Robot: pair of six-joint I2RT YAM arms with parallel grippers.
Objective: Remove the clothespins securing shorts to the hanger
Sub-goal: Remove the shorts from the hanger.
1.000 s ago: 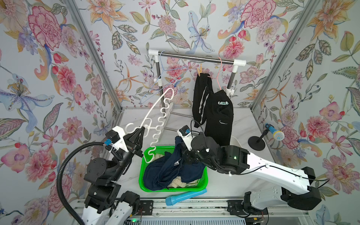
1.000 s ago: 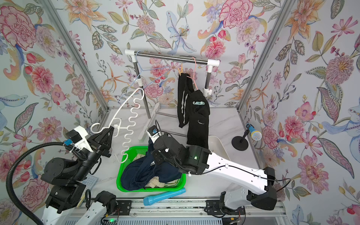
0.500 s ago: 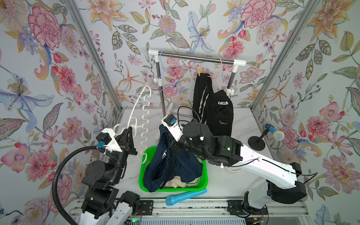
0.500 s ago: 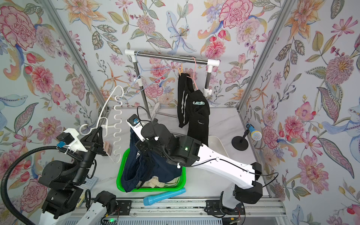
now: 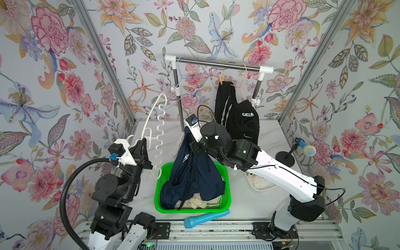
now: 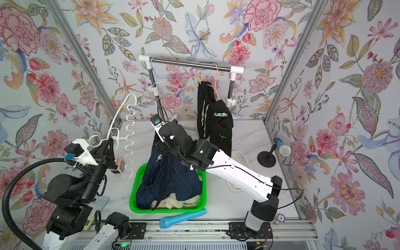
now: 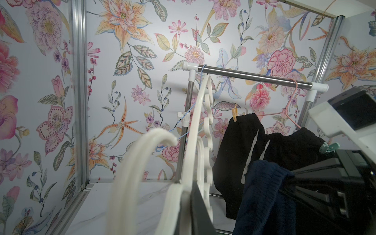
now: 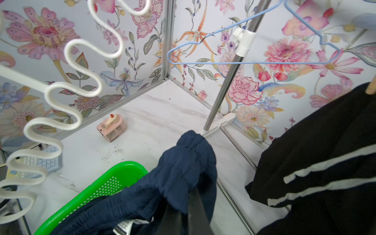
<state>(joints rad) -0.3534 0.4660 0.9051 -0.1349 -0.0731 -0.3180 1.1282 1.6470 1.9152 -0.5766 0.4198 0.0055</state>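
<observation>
Right fingers [image 8: 196, 207] pinch shut on navy shorts [image 5: 194, 173] above the basket [image 5: 194, 210] at the table's front edge; left fingers [image 7: 197, 213] clamp the white hanger [image 7: 126, 173]. Likely next: drop them, then pull the wooden peg [image 5: 221, 79] off the black shorts [image 5: 240, 123].

Shorts lifted
The right gripper [image 8: 185, 211] holds the navy shorts [image 5: 194, 177] higher above the green basket [image 5: 194, 210]; the white hanger [image 7: 126, 183] sits further left.

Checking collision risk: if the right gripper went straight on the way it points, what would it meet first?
Beyond the navy shorts in the right gripper, probably the clothes rack's white foot; depth is unclear.
</observation>
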